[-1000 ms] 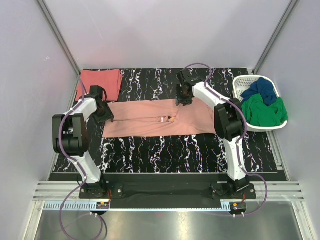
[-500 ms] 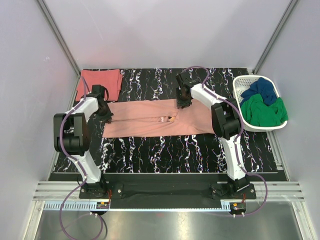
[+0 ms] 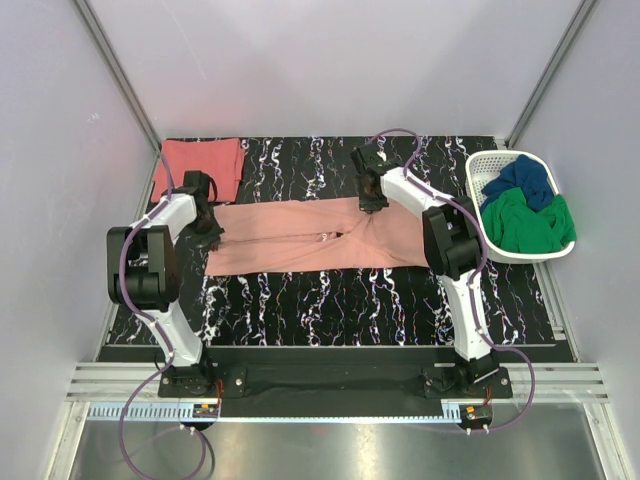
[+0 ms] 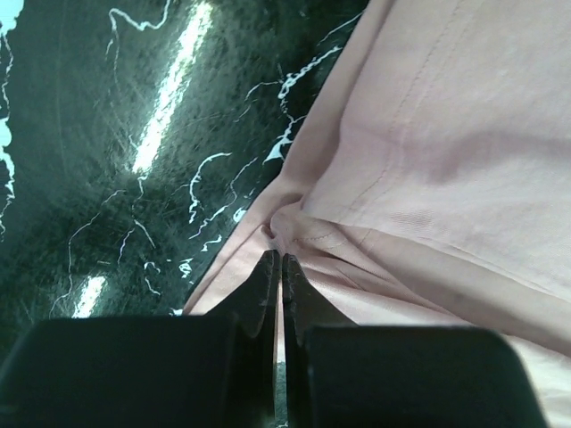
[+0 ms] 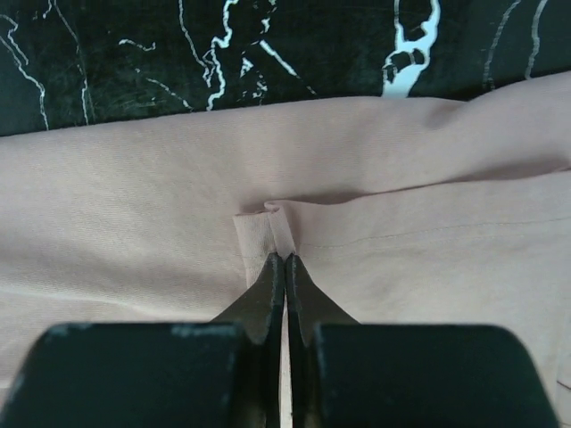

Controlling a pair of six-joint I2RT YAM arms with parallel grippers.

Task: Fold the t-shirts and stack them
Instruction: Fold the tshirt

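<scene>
The fingers (image 4: 259, 299) of the left gripper (image 4: 277, 260) are being pressed together, tip against tip, and a small pucker at the edge of the pale salmon-pink t-shirt (image 4: 446, 134) is being nipped between them. In the left wrist view the cloth is being shown spreading from the tips toward 1 and 3 o'clock, and the black marbled table (image 4: 107, 160) is being shown bare toward 10 o'clock.

The fingers (image 5: 264, 299) of the right gripper (image 5: 284, 260) are likewise being closed with no gap showing, and a narrow raised fold of the same shirt is being clamped at their tips. The shirt's far edge is being seen running across at 12 o'clock, with the table beyond it.

From above, the shirt is being shown laid out as a long band across the middle of the table, from 9 o'clock to 3 o'clock. Its 9 o'clock end is being gripped by the left gripper near the middle. A fold short of its far edge is being gripped by the right gripper at about 1 o'clock from the table's centre.

The darker coral-red t-shirt (image 3: 200, 165) is being shown lying folded flat at the table's 10 o'clock corner, apart from the pink one. A white basket (image 3: 478, 165) is being seen at 2 o'clock, just off the table's right edge, with a green cloth (image 3: 525, 225) and a blue cloth (image 3: 520, 180) heaped inside.
</scene>
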